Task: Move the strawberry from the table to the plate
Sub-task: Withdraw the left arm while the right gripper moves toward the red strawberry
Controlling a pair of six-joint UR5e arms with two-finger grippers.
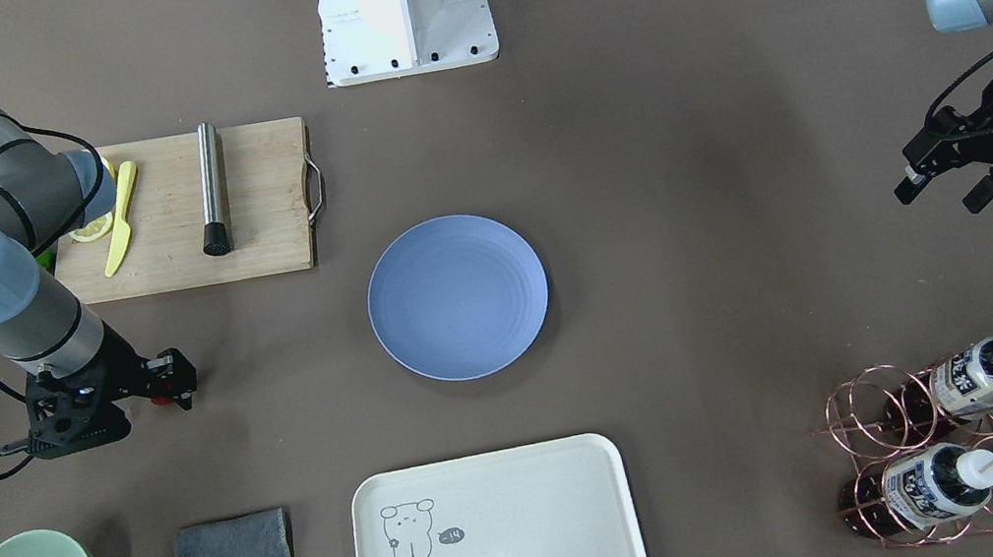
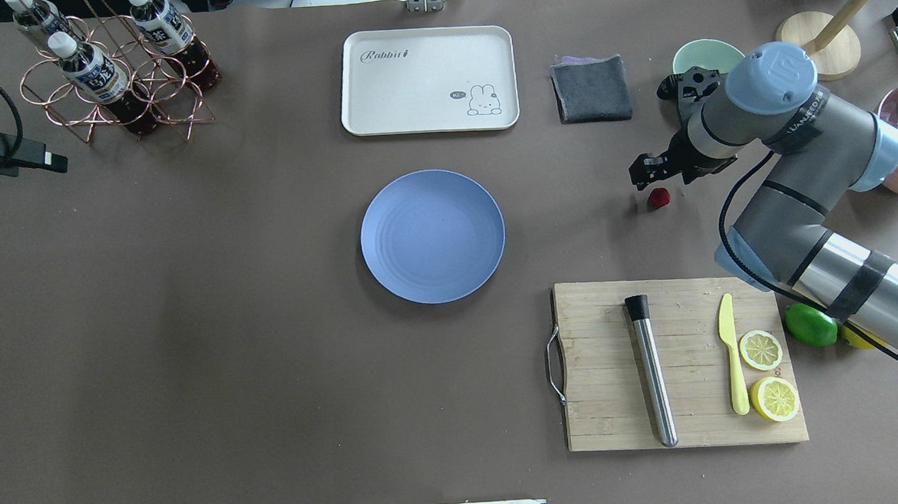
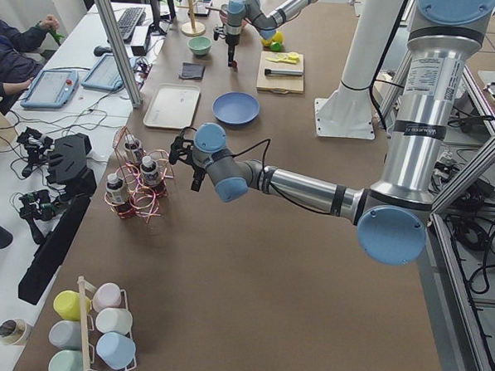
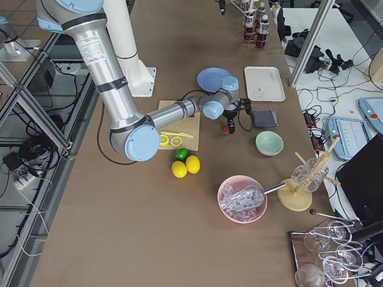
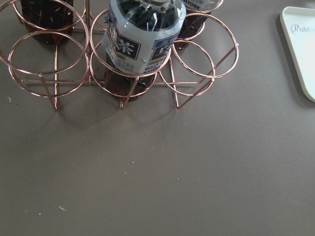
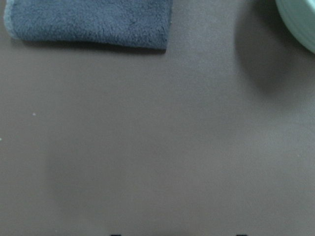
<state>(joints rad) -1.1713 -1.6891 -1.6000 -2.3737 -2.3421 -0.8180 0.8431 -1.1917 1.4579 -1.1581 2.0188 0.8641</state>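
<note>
The plate (image 2: 433,236) sits centred on the table (image 2: 192,334); just beyond, the strawberry (image 2: 659,197) lies on it beneath the right gripper (image 2: 649,176), jaws seemingly parted. An off-centre squeeze could squirt it toward the cloth (image 2: 592,88). Farther off, the left gripper (image 1: 941,188) idles, jaws spread wide, beside the bottle rack (image 5: 212,78).

Matt table (image 2: 190,296), bare-wood board (image 2: 601,367), shiny metal rod (image 2: 653,379), fuzzy cloth (image 2: 592,89).

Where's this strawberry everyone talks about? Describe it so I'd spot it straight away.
Start at the round blue plate mid-table and look toward the wooden cutting board. On the bare table between that board and the folded grey cloth, just beside the right gripper, lies the strawberry. It is tiny and dark red, far smaller than the lemon slices and green lime.
</note>
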